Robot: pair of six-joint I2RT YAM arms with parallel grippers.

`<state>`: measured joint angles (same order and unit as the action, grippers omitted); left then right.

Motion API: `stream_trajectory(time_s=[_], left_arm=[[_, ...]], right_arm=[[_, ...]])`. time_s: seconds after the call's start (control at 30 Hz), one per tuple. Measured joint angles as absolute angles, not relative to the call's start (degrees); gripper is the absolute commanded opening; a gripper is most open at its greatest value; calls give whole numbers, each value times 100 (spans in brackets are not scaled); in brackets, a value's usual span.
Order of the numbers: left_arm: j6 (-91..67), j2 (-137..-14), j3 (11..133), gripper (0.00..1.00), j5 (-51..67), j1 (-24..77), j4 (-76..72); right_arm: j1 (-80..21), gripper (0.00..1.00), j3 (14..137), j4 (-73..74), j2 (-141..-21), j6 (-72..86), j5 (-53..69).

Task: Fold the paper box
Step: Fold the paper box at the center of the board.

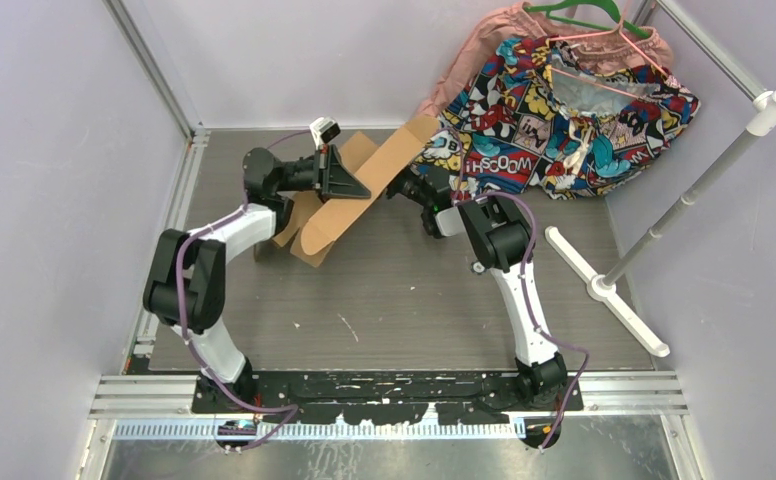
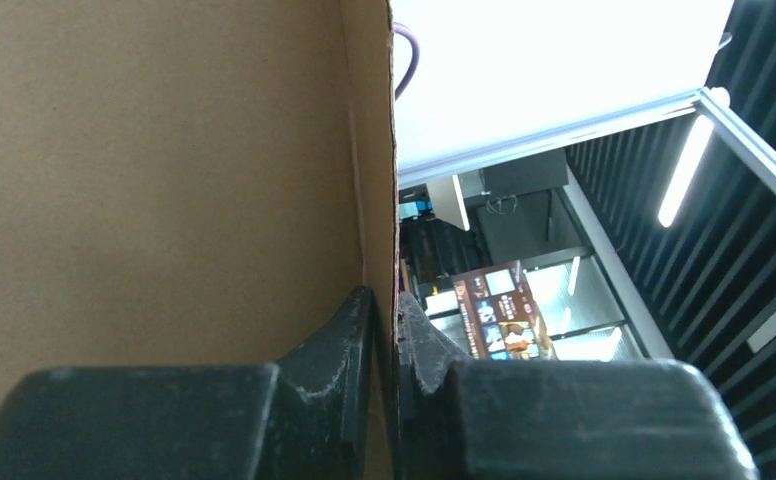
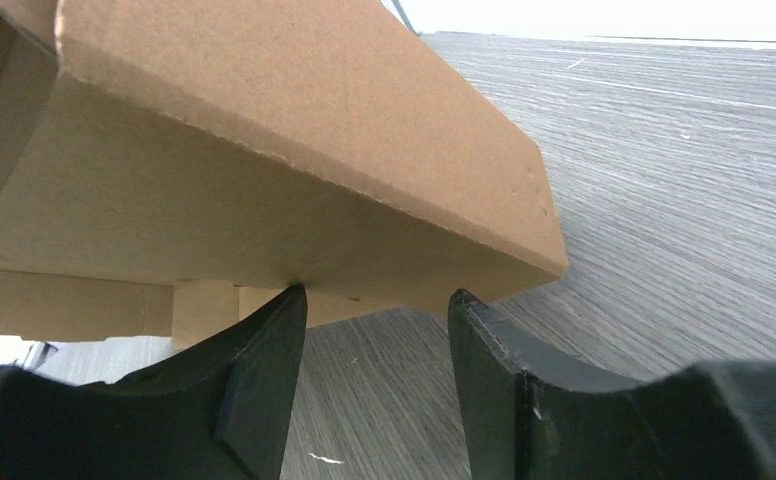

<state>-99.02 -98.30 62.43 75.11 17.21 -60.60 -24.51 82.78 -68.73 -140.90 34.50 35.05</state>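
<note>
The paper box (image 1: 349,200) is a plain brown cardboard sheet with flaps, held tilted above the table at the back middle. My left gripper (image 1: 349,180) is shut on one of its panels; in the left wrist view the fingers (image 2: 359,330) pinch a thin cardboard edge (image 2: 376,200). My right gripper (image 1: 404,185) sits just under the box's raised long flap (image 1: 404,150). In the right wrist view its jaws are open and empty, and the fingertips (image 3: 284,305) touch the underside of the cardboard (image 3: 264,200).
A comic-print cloth (image 1: 564,110) with a pink garment and hangers lies at the back right. A white stand (image 1: 604,285) with a slanted pole rests on the table at the right. Metal frame rails border the table.
</note>
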Motion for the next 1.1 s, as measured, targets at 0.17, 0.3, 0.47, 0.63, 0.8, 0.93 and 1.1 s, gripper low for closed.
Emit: stream_trajectory(time_s=[0.17, 0.3, 0.47, 0.63, 0.8, 0.93, 1.1], left_arm=[[-10881, -10082, 6246, 13, 7575, 1643, -7137], [-11207, -10079, 6272, 13, 7623, 1643, -7502], [-11393, -9996, 6272, 13, 7644, 1645, -7605], [-11421, -9655, 6272, 13, 7671, 1667, -7505], [-11072, -9188, 6265, 13, 7721, 1780, -6897], [-10261, -8772, 6230, 14, 7767, 1839, -5599], [-7577, -8219, 6971, 14, 7671, 1855, -1579]], right_arm=[[-2453, 60, 8278, -6831, -14090, 3428, 3452], [-2453, 60, 8270, -6834, -14090, 3424, 3446], [-2453, 60, 8160, -6853, -14084, 3422, 3415], [-2460, 60, 7931, -6853, -13998, 3430, 3361], [-2464, 59, 7559, -6893, -13627, 3446, 3304], [-2464, 60, 7096, -6976, -13124, 3479, 3312], [-2467, 69, 6088, -7013, -12199, 3614, 3435]])
